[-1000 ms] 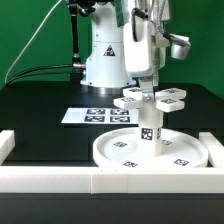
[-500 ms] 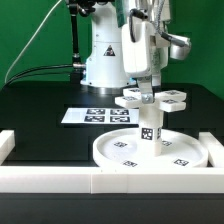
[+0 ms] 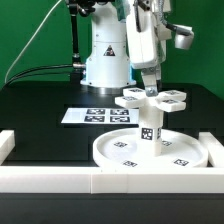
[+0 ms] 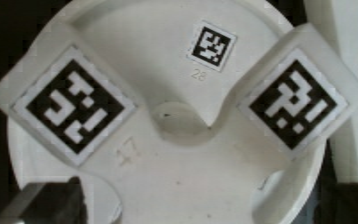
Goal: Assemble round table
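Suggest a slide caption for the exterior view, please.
Gripper poised just above the cross-shaped piece, which sits atop the leg standing on the disc.

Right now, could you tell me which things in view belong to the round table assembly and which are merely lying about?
Part of the job:
- large flat disc
- short cylinder leg, standing upright on the disc
- cross-shaped piece, on top of the leg
- gripper, just above the cross

Not part of it:
- marker board, flat on the table
- white wall along the table's edge

The leg (image 3: 149, 128) stands upright on the disc (image 3: 150, 152), cross piece (image 3: 151, 98) on top. Marker board (image 3: 98, 116) lies behind, toward the exterior view's left.
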